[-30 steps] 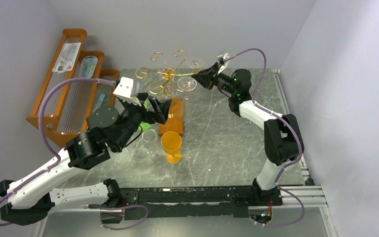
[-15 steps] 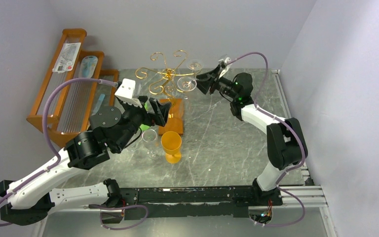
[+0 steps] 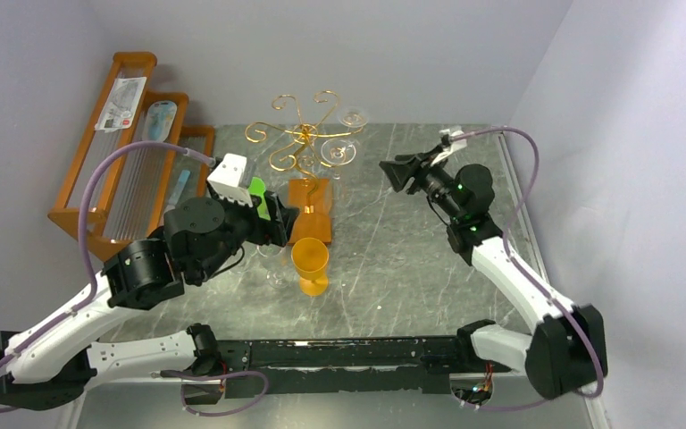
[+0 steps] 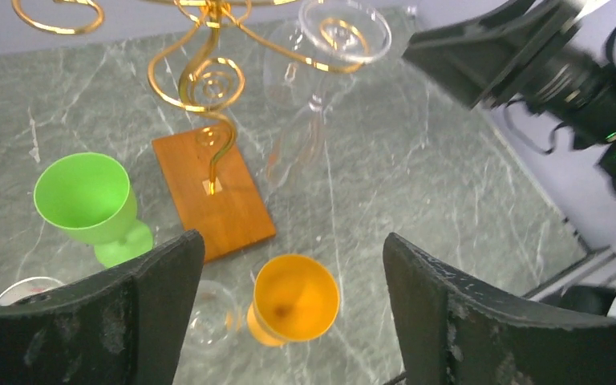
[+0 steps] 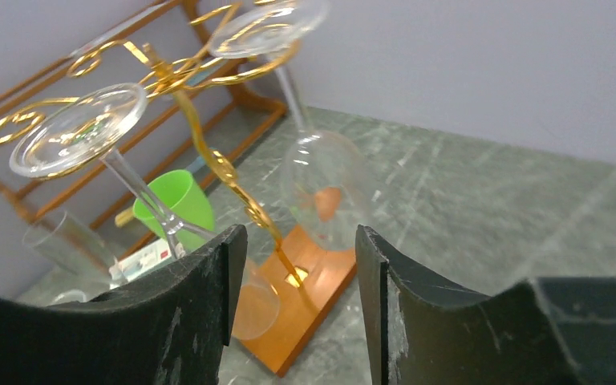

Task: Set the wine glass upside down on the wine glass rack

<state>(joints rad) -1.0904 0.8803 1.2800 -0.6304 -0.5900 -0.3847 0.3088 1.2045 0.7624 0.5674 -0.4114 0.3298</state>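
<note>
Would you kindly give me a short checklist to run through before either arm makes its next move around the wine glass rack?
1. Hung wine glasses sit upside down on the wine glass rack: ok.
2. Right gripper open, empty, apart from the rack: ok.
3. Left gripper open, empty: ok.
4. Rack base flat on the table: ok.
5. Free spiral arm for another glass: ok.
6. Grip access to the clear glass standing below the left gripper, partly hidden by a finger: cannot tell.
</note>
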